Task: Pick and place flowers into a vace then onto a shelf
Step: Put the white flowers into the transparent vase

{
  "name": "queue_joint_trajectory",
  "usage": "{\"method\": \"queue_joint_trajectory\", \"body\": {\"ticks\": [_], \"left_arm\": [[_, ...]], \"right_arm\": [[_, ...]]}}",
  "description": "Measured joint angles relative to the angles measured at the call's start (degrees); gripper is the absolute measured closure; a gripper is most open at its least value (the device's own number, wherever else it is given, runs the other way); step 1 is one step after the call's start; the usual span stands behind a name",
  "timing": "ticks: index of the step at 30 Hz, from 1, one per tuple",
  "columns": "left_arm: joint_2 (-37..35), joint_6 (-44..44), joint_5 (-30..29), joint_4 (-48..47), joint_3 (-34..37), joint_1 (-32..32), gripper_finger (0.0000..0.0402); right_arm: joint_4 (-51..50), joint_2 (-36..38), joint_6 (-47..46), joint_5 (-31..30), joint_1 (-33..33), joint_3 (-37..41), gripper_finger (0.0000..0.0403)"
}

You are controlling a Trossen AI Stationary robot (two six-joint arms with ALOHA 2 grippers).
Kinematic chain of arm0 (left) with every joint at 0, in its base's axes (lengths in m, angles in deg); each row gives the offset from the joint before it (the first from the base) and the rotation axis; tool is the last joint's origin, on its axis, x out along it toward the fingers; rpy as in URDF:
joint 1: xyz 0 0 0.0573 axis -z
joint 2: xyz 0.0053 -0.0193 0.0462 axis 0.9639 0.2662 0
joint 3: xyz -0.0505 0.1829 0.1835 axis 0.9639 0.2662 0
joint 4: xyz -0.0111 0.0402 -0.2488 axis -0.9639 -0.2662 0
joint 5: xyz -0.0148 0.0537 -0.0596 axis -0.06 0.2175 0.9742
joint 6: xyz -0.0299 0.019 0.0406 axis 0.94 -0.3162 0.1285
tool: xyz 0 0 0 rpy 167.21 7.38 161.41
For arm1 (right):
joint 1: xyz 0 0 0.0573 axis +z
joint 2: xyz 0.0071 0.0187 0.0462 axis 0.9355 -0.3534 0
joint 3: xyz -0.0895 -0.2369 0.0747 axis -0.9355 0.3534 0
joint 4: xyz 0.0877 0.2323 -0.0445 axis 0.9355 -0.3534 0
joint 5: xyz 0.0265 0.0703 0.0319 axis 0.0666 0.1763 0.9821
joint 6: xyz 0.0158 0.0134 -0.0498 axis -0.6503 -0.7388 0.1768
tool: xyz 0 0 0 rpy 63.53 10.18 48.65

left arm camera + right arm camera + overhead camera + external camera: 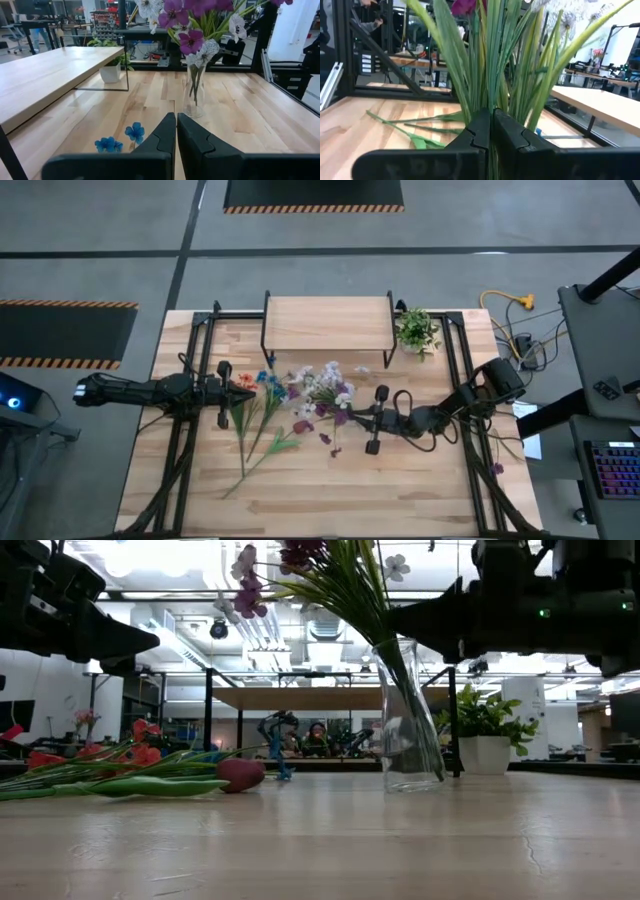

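Observation:
The clear vace (410, 730) stands upright on the tabletop with a bunch of purple and white flowers (325, 392) in it, the stems reaching its bottom. My right gripper (491, 114) comes level from the table's right, shut at the bunch's stems just above the vace's mouth (398, 640). More flowers (255, 405), orange and blue, lie flat on the table left of the vace. My left gripper (176, 117) waits shut at the table's left, above the orange blossoms. The shelf (327, 323) stands at the far edge. My right gripper meets the bunch at its green stems (492, 102), where the leaves fan out above the vace's mouth. The fingers come level from the table's right, across the upright stems. A thin strip of green shows between the shut fingers. The bunch stands in the vace, leaning slightly.
A small potted plant (417, 330) stands right of the shelf. Black frame rails (455, 380) run along both sides of the tabletop. Bare wood lies toward the near edge (330, 490). Cables and a keyboard sit off the table's right side.

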Motion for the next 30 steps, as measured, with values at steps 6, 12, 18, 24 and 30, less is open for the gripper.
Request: {"method": "queue_joint_trajectory", "body": {"ticks": [6, 12, 18, 24, 30], "left_arm": [[-0.02, 0.00, -0.02, 0.01, 0.00, -0.01, 0.0402], [-0.02, 0.00, -0.02, 0.02, 0.00, 0.01, 0.0402], [0.00, 0.00, -0.01, 0.01, 0.00, -0.01, 0.0402], [0.00, 0.00, 0.00, -0.01, 0.00, 0.02, 0.0402], [-0.01, 0.00, -0.02, 0.00, 0.00, -0.01, 0.0402]], "right_arm": [[0.15, 0.04, -1.75, 0.10, 0.02, 1.25, 0.0394], [0.18, 0.04, -1.86, 1.14, 0.00, 1.53, 0.0394], [0.20, 0.11, -2.43, 1.42, 0.02, 2.45, 0.0394], [0.13, 0.54, -2.54, 1.40, 0.02, 2.65, 0.0392], [-0.03, 0.61, -2.96, -0.72, 0.02, 2.59, 0.0363]]}}
